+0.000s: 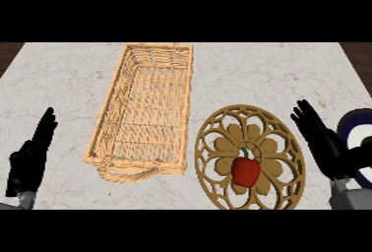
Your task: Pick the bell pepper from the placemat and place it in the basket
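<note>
A red bell pepper (245, 171) with a green stem lies on the round wooden openwork placemat (218, 129) at the lower middle right. To its left stands a long wicker basket (109, 118) with a rope handle at its near end, nothing inside it. My right hand (320, 142) rests open with fingers straight, just right of the placemat and apart from the pepper. At the lower left edge my left hand (30, 156) rests open too, fingers pointing up, left of the basket.
A dark blue and white plate (357, 129) shows partly at the right edge behind my right hand. The counter is pale marble (269, 74), with dark edges at the far corners.
</note>
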`<state>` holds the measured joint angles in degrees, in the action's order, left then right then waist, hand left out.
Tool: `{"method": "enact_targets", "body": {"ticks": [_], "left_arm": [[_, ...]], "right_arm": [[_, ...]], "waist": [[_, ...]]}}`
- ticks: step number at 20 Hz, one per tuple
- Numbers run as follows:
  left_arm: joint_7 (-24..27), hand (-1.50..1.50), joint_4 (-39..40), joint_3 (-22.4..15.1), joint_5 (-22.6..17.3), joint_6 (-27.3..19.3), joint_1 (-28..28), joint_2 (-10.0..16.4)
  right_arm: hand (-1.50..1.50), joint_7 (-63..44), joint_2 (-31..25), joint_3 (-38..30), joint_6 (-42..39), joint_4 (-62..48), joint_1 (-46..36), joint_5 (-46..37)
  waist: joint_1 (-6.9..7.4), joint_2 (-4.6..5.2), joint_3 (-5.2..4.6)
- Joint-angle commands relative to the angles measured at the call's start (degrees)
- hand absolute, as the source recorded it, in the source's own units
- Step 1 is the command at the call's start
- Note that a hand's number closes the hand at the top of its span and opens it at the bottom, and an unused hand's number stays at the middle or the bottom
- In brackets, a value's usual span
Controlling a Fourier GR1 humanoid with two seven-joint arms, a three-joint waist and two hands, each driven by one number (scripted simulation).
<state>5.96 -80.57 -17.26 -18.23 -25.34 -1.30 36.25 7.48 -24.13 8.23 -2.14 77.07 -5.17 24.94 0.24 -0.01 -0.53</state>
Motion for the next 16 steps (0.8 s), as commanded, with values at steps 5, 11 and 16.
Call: {"method": "enact_targets", "body": {"ticks": [5, 11, 16], "left_arm": [[-4.0, 0.0, -3.1, 3.8, -3.2, -0.9, -4.1, -1.2], [-7.4, 0.0, -4.4, 3.3, -5.5, 1.7, -6.7, -2.0], [-7.0, 0.0, -4.0, 3.6, -5.7, 2.4, -6.8, -1.8]], "right_arm": [[1.5, -4.7, -6.0, -7.6, 25.0, 6.8, 5.3, -12.6], [-1.5, -2.1, 4.6, -0.7, 47.6, 15.3, 3.3, -30.1], [-1.5, -13.7, 5.5, -1.0, 61.9, 10.5, 5.8, -43.2]], "waist": [[-4.47, -1.07, 0.14], [-1.57, -0.41, 0.21], [-1.31, -0.12, -0.25]]}}
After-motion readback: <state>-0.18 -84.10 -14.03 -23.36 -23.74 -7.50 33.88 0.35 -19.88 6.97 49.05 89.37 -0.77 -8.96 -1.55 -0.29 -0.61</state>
